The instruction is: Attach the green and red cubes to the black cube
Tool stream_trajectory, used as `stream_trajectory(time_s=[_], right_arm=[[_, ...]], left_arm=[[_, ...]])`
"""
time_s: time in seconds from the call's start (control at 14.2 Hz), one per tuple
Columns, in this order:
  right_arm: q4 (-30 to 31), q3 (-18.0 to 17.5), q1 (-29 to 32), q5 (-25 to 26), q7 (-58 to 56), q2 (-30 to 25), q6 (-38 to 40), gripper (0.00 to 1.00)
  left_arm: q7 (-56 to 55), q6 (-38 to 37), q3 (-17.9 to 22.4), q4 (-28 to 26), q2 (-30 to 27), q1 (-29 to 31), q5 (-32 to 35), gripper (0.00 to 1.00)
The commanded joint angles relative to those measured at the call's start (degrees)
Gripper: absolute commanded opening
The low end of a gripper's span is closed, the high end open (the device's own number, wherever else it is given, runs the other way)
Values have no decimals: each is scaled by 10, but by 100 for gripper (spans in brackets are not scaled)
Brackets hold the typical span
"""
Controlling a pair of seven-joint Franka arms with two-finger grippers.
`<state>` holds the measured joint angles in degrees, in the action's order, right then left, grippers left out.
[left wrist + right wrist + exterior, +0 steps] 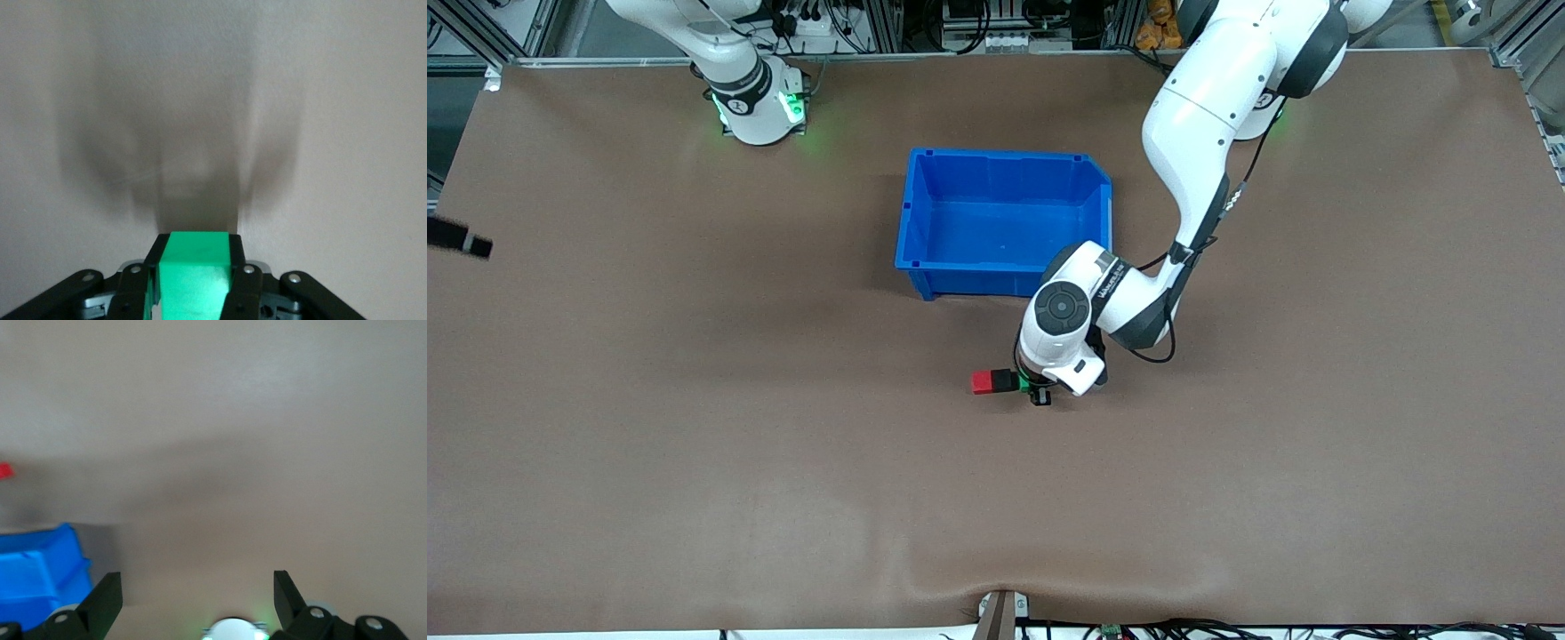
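Left pincer point(1039, 389), frame centre, clamped on small rigid green plastic cube point(195, 277), touching matte black cube point(1005, 380), with red cube point(983, 382) on its far side. Probably light, stiff; best pinched across flat sides. Right pincer point(197, 593) apart, moving over brown table point(694, 444).

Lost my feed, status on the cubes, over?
Left tool shut on green cube, black cube and red cube joined alongside. Right tool open, moving. Nothing blocking.

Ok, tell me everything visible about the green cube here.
The green cube is a small, plain, matte bright-green block, clamped between the left gripper fingers, which press its two side faces. In the front view only a sliver shows under the wrist, beside the black cube and red cube, nearer the camera than the blue bin.
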<state>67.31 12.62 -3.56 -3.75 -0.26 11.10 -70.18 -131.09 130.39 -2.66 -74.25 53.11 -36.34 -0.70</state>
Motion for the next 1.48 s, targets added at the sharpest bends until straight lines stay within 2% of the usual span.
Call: stream_trajectory(time_s=[0.0, 0.21, 0.35, 0.42, 0.56, 0.71, 0.85, 0.99, 1.06, 1.41], right_arm=[[123, -77, 50, 44, -5, -83, -41, 100], [109, -76, 56, 54, -10, -67, -62, 100], [29, -78, 49, 53, -7, -62, -78, 100], [20, -78, 45, 59, -4, -48, -91, 100], [26, -80, 48, 43, -10, -48, -71, 100], [26, -73, 53, 2, -11, -54, -28, 100], [56, -73, 54, 5, -10, -70, -17, 100], [90, -73, 74, 8, -7, -100, 6, 100], [110, -73, 80, 8, -8, -119, -6, 100], [133, -79, 71, 24, -10, -144, 18, 100]], left_arm=[[-11, 10, 10, 20, 15, -14, 10, 0], [-11, 28, 10, 20, 21, -15, 10, 0], [-11, 37, 10, 20, 25, -18, 10, 0], [-10, 42, 10, 20, 25, -18, 10, 5], [-3, 52, 13, 20, 25, -18, 10, 100], [0, 53, 24, 17, 19, -28, 11, 100], [0, 52, 31, 16, 6, -29, 38, 100], [6, 33, 27, 14, -21, -31, 106, 100], [9, 15, 26, 14, -32, -26, 119, 100], [165, -49, 23, 4, -120, 36, 110, 100]])
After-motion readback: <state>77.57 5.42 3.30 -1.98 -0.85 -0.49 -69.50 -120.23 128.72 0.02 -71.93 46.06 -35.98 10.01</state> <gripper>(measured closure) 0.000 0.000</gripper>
